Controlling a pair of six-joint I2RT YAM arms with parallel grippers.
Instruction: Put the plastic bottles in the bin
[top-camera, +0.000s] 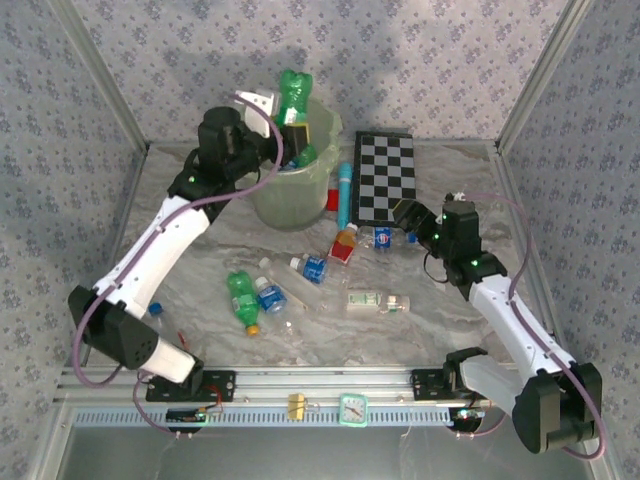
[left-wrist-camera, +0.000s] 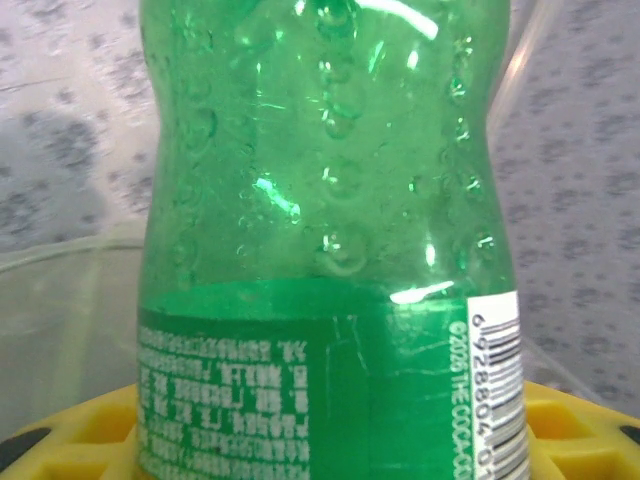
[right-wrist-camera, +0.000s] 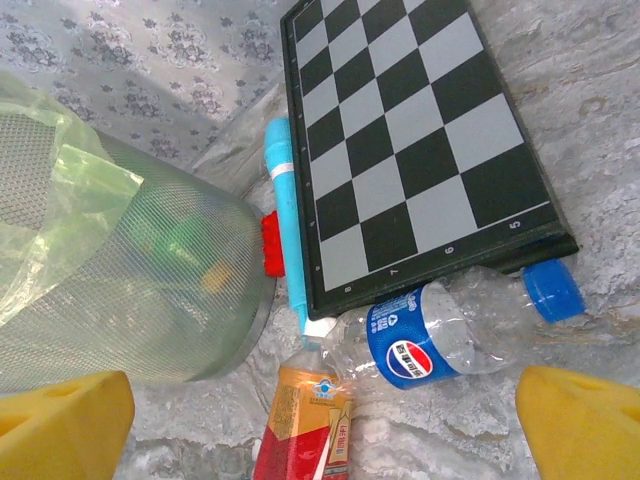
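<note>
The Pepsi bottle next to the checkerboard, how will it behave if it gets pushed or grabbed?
The Pepsi bottle looks clear and empty, so probably light and easily dented. Lying on its side, it would likely roll if nudged, though the checkerboard beside it may block that way.

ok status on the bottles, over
Left hand shut on green bottle over the bin. Right hand open near blue-labelled bottle, tight against checkerboard edge. Other bottles on table.

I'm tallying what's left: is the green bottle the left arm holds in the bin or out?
Out, not yet dropped: the green bottle sticks up above the bin rim, gripped between the left fingers.
</note>
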